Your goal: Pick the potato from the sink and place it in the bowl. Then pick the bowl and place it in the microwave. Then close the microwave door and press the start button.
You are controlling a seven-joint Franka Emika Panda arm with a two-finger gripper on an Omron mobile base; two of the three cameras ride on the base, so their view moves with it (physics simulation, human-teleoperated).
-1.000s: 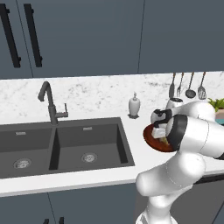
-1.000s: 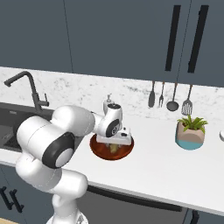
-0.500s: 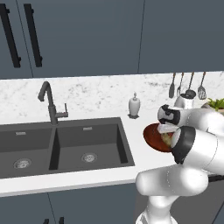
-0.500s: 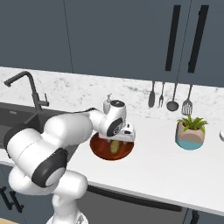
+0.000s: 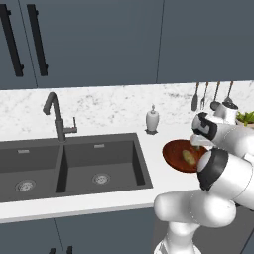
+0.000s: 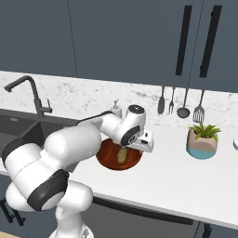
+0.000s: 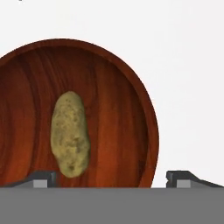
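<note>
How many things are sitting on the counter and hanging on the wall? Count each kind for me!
Bowl: 1
Potato (in the bowl): 1
Soap bottle: 1
Potted plant: 1
Hanging utensils: 4
Total: 8

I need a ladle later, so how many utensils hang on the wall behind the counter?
4 utensils, side by side on the backsplash above the potted plant. The left base view shows 4 too; the arm hides parts of some.

Potato (image 7: 70, 134) now loose in bowl (image 7: 118, 109), tool (image 7: 111, 177) opened.
</note>
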